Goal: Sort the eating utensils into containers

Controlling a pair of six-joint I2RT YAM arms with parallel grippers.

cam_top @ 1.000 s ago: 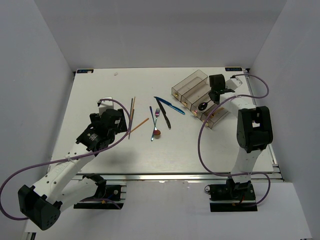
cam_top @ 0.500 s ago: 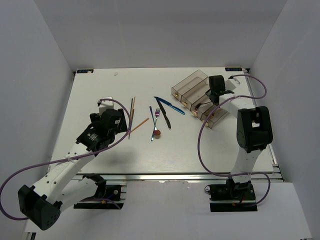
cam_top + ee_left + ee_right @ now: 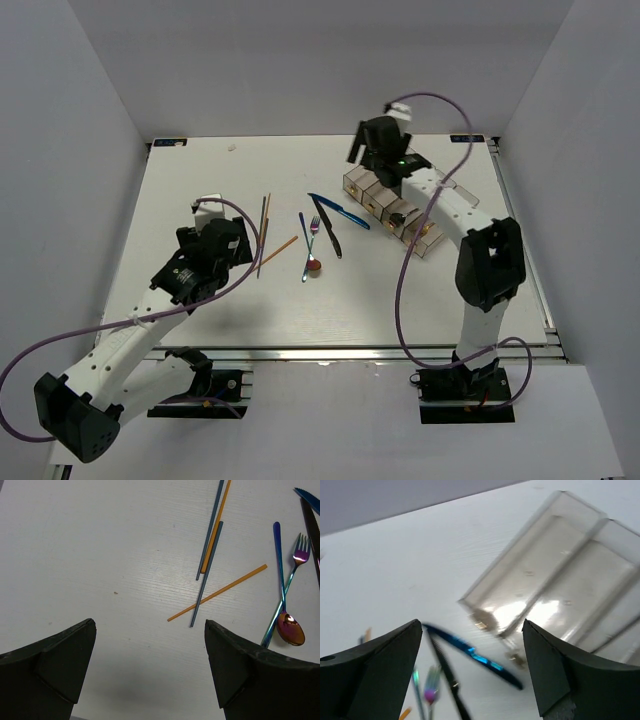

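Right pincer (image 3: 471, 627) has swung from mid-bins (image 3: 530, 575) to their far end, jaws now released, empty | left pincer (image 3: 150, 625) released above tabletop (image 3: 100, 555) near chopsticks (image 3: 210, 545) | knife (image 3: 470, 652), fork (image 3: 299, 555), spoon (image 3: 291, 630) lie unsorted beside the bins | risk: fork crosses spoon, so lifting one likely drags the other.

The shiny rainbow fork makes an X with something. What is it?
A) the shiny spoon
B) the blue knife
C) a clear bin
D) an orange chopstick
A: in the left wrist view the fork and the spoon cross at their handles.
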